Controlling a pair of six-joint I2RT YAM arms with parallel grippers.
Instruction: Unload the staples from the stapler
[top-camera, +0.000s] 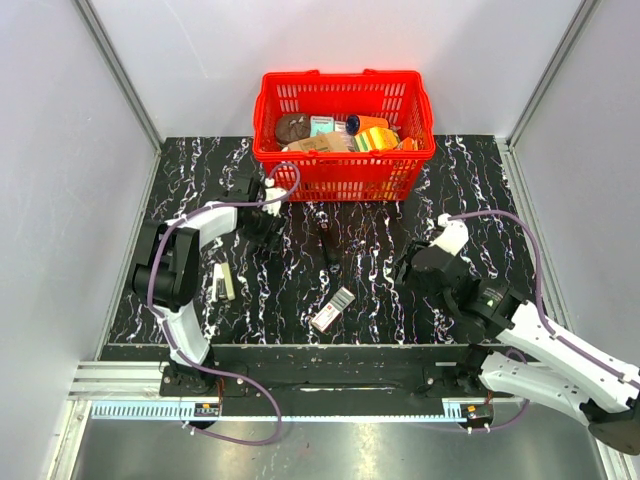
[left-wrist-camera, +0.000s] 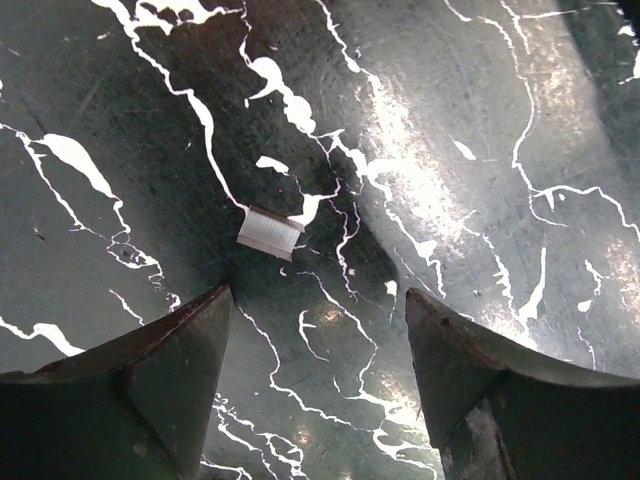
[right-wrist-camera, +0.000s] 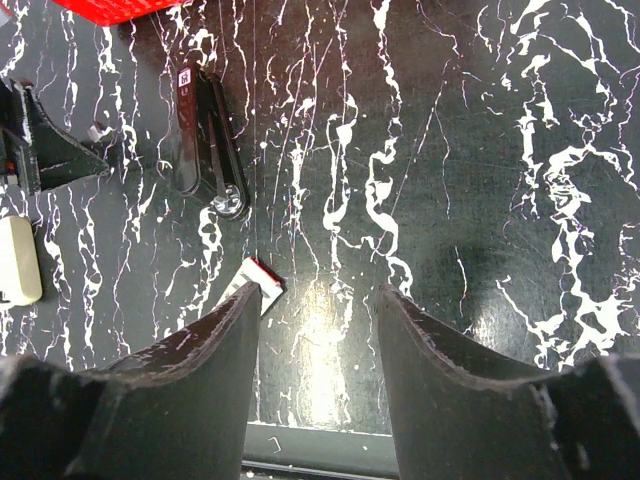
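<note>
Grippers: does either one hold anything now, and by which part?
Nothing is held. The left gripper and the right gripper both have open, empty jaws; the staple strip lies untouched.

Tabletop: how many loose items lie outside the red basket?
4: stapler mid-table, labelled box nearer the arms, cream oblong at left, staple strip below the left gripper; more may be hidden.

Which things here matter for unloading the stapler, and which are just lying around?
For the job: the stapler; the small staple strip by the left gripper.
Just lying about: the red basket; the cream oblong object; the red-and-white box.
</note>
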